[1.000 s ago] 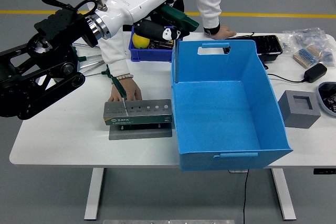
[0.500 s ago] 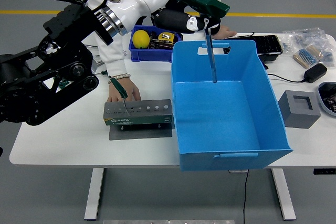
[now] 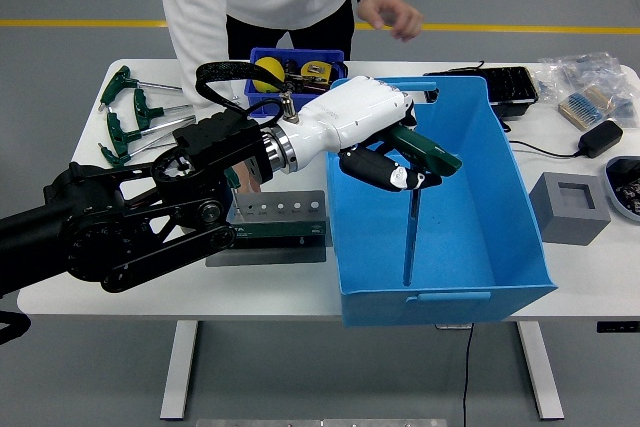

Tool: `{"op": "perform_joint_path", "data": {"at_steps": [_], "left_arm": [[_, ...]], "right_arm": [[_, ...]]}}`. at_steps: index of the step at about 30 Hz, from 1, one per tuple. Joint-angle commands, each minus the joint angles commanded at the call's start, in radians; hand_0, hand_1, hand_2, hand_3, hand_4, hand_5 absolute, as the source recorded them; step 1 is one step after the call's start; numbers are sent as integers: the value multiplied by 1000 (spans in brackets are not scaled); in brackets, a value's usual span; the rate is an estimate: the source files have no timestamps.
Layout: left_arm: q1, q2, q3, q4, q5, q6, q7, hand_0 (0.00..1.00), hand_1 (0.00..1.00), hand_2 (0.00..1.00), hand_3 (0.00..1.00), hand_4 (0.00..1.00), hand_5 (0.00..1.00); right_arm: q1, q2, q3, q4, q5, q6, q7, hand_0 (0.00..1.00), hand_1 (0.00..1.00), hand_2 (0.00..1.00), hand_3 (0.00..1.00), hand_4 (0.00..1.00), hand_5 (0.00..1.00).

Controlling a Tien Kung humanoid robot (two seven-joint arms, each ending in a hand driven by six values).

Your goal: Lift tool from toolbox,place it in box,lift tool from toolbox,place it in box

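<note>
1. Left hand: fingers clenched round the green T-handle of the tool. Its shaft hangs straight down into the blue box, tip low near the floor by the front wall; contact with the floor not clear.
2. Hand and white forearm sit over the box's left wall, reaching in from the left. The black upper arm covers the table's left front area.
3. Right hand: not in view.
4. Toolbox: grey-and-green holder just left of the blue box, on a grey mat, row of holes along the top. The left part is hidden behind the arm.
5. A person's hand is just behind the toolbox, mostly hidden by the robot's wrist; can't tell if it touches it.
6. The person's other hand is raised above the table's far edge, fingers loose, holding nothing.
7. More green T-handle tools lie on the table's far-left, well apart from the box.
8. Small blue bin behind the box's left corner, holding a yellow ball and a tape measure.
9. Right of the box: grey block with a square recess, near it. Behind: black adapter with cable, bagged parts, black tray at the back wall.
</note>
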Motion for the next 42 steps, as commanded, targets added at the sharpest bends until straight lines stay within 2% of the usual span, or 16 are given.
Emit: {"op": "perform_joint_path", "data": {"at_steps": [2, 3, 8, 9, 14, 15, 20, 21, 26, 27, 33, 34, 37, 40, 42], "left_arm": [[1, -7, 17, 12, -10, -6, 4, 255, 32, 93, 59, 773, 598], [0, -11, 25, 19, -14, -6, 7, 315, 112, 158, 131, 828, 654], [-13, -26, 49, 36, -29, -6, 11, 315, 112, 158, 131, 828, 654], [-17, -29, 49, 37, -32, -3, 10, 363, 264, 372, 260, 848, 647], [-28, -35, 48, 36, -50, 3, 3, 363, 264, 372, 260, 848, 647], [-30, -38, 51, 37, -53, 4, 3, 383, 391, 537, 323, 849, 639], [-37, -46, 58, 43, -64, 5, -3, 383, 391, 537, 323, 849, 639], [-37, -48, 59, 45, -63, 5, -3, 462, 559, 667, 570, 891, 687], [-40, -52, 58, 61, -55, 9, -5, 462, 559, 667, 570, 891, 687], [-41, -54, 57, 65, -54, 9, -6, 561, 650, 735, 663, 956, 816], [-42, -56, 47, 75, -39, 17, -13, 561, 650, 735, 663, 956, 816], [-42, -55, 44, 76, -38, 16, -13, 600, 678, 757, 685, 976, 850], [-40, -54, 35, 78, -33, 14, -14, 600, 678, 757, 685, 976, 850], [-31, -48, 7, 77, -5, 5, -14, 613, 685, 763, 691, 987, 874], [-21, -38, -32, 78, 53, 0, -11, 613, 685, 763, 691, 987, 874]], "right_arm": [[1, 0, 3, 0, -4, 1, 0, 777, 732, 748, 726, 973, 840], [2, 0, 5, 0, -5, 1, 0, 777, 731, 747, 725, 973, 840], [3, -1, 9, 0, -14, 1, -4, 777, 731, 747, 725, 973, 840], [3, -1, 13, 0, -18, 1, -5, 777, 730, 747, 723, 973, 840], [3, -1, 24, 0, -31, 1, -8, 777, 730, 747, 723, 973, 840], [4, -1, 27, 0, -35, 1, -8, 775, 726, 744, 723, 972, 839], [4, 0, 31, 0, -40, 2, -9, 775, 726, 744, 723, 972, 839], [5, 0, 30, 0, -39, 3, -9, 775, 724, 743, 723, 972, 838], [5, -1, 29, 0, -39, 3, -9, 775, 724, 743, 723, 972, 838], [5, -1, 30, 0, -40, 3, -9, 775, 723, 743, 720, 972, 837], [5, -1, 27, 0, -36, 3, -9, 775, 723, 743, 720, 972, 837], [5, 0, 25, 0, -34, 3, -9, 771, 721, 744, 719, 972, 838], [6, 0, 22, 0, -31, 4, -7, 771, 721, 744, 719, 972, 838], [7, 1, 17, 0, -25, 4, -5, 770, 718, 742, 718, 971, 836], [7, 1, 12, 0, -17, 4, -3, 770, 718, 742, 718, 971, 836]]}}
